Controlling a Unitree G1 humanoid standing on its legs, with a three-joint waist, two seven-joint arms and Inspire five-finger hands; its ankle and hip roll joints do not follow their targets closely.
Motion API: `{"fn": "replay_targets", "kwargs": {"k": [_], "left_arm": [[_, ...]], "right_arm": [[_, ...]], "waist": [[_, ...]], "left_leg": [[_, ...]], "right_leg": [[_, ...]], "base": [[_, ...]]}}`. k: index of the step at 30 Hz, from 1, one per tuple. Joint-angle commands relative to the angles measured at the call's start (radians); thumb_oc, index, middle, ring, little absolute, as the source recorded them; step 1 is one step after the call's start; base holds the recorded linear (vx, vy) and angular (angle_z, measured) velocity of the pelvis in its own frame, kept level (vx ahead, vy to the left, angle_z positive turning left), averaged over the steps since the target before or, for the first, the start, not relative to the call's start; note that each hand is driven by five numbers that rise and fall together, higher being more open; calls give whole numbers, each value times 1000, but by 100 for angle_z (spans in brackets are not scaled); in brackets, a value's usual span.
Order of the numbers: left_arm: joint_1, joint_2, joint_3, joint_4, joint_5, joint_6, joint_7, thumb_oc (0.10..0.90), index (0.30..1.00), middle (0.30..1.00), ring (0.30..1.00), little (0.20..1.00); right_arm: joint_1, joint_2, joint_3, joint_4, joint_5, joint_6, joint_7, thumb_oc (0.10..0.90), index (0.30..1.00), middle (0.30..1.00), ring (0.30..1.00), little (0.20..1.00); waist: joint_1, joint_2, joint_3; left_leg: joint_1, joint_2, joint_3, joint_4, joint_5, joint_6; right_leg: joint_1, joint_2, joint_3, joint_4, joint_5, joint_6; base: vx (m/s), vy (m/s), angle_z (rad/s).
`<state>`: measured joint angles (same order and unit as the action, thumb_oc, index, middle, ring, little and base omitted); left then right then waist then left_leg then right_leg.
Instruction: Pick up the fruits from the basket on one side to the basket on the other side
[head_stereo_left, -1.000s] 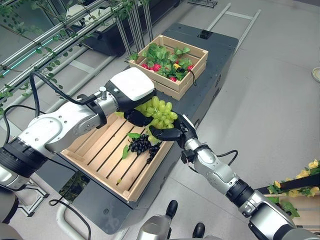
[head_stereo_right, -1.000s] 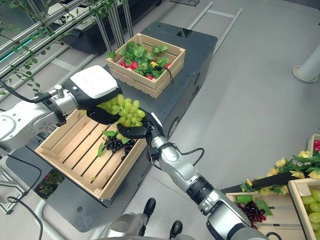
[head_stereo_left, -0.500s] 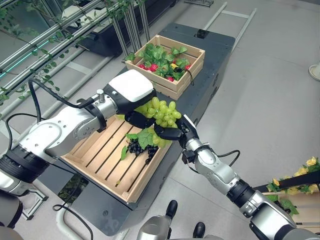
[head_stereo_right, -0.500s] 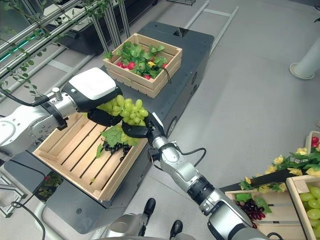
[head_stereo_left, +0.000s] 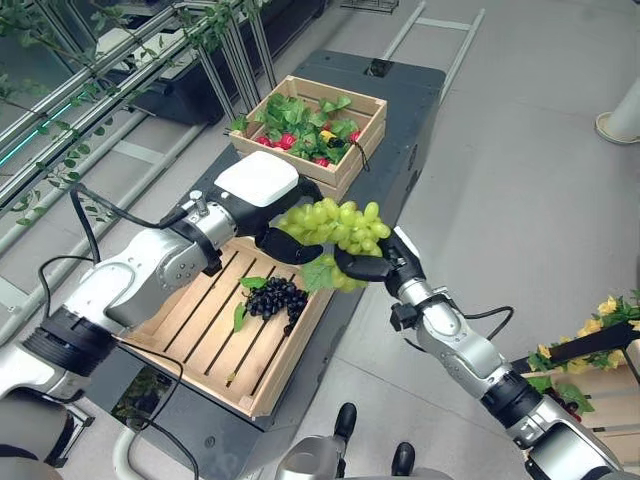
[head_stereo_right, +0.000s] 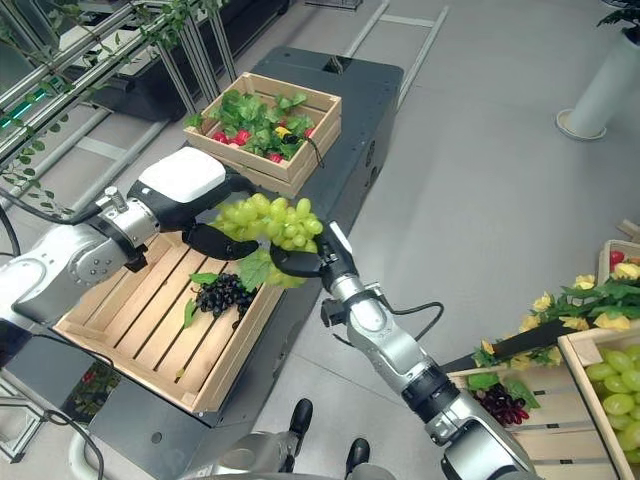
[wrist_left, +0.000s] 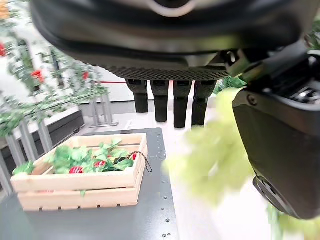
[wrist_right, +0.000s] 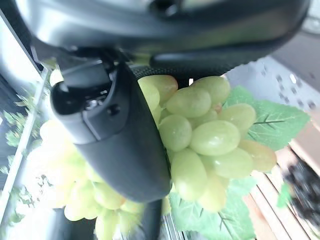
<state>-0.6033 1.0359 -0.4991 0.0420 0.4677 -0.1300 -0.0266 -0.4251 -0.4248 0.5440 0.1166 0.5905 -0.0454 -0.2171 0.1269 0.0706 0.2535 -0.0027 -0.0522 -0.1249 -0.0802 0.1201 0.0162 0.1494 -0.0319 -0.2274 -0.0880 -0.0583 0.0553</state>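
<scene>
Mid-transfer: green grape bunch (head_stereo_left: 335, 227) lifted above near crate (head_stereo_left: 190, 330), right hand (head_stereo_left: 365, 265) clamped underneath, left hand (head_stereo_left: 285, 243) cupping, grip unclear. Next: carry toward right-side basket (head_stereo_right: 600, 385).

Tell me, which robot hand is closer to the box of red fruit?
Left. The left hand sits just before the far crate; the right hand, holding green grapes, is farther back.

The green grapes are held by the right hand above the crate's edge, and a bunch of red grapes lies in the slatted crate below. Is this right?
Not quite. The bunch lying in the slatted crate is dark grapes, almost black, not red, as the left eye view shows. The rest holds: the green grapes are held by the right hand.
</scene>
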Motion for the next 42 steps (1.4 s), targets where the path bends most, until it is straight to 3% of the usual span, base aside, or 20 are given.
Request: {"fn": "replay_targets", "kwargs": {"k": [1, 8, 12, 15, 19, 28, 42], "left_arm": [[24, -30, 108, 124, -22, 22, 128, 800, 900, 900, 900, 900], [57, -135, 128, 129, -122, 38, 76, 800, 900, 900, 900, 900], [62, -146, 123, 118, -105, 64, 68, 800, 900, 900, 900, 900], [71, -155, 131, 115, -126, 70, 78, 800, 900, 900, 900, 900], [83, -193, 131, 120, -158, 77, 124, 800, 900, 900, 900, 900], [126, -358, 143, 185, -199, 22, 314, 800, 900, 900, 900, 900], [200, -495, 172, 221, -250, 33, 393, 800, 900, 900, 900, 900]], "right_arm": [[5, 12, -104, -146, -34, -172, 41, 400, 300, 300, 300, 300], [84, -26, -193, -171, -52, -185, 51, 400, 300, 300, 300, 300], [104, -32, -219, -161, -42, -203, 57, 400, 300, 300, 300, 300], [129, -36, -245, -171, 31, -221, 126, 400, 300, 300, 300, 300], [136, -24, -256, -197, 72, -235, 186, 400, 300, 300, 300, 300], [109, -22, -300, -309, 131, -213, 277, 400, 300, 300, 300, 300], [113, -1, -378, -489, 323, -203, 430, 400, 300, 300, 300, 300]], "waist": [[-21, -49, -183], [-76, -52, -185], [-99, -52, -185], [-124, -50, -181], [-146, -51, -179], [-174, -72, -184], [-196, -87, -183]], "left_leg": [[52, -36, 73, -7, -126, 6], [68, -29, 115, -7, -141, 10], [80, -25, 135, -7, -151, 13], [92, -19, 160, -7, -158, 15], [102, -16, 178, -7, -166, 19], [109, -9, 203, -7, -176, 25], [118, 4, 236, -3, -192, 25]], "right_leg": [[-63, -21, 24, 5, 57, 32], [-66, -17, 64, 4, 64, 37], [-65, -13, 94, 1, 67, 38], [-66, -9, 125, 1, 71, 39], [-66, -2, 149, 2, 72, 39], [-77, 14, 189, 17, 69, 36], [-86, 30, 231, 35, 55, 37]], "base": [[3, 41, -6], [17, 43, -11], [21, 43, -22], [7, 53, -37], [-3, 45, -40], [-7, 30, -21], [0, 16, -12]]}}
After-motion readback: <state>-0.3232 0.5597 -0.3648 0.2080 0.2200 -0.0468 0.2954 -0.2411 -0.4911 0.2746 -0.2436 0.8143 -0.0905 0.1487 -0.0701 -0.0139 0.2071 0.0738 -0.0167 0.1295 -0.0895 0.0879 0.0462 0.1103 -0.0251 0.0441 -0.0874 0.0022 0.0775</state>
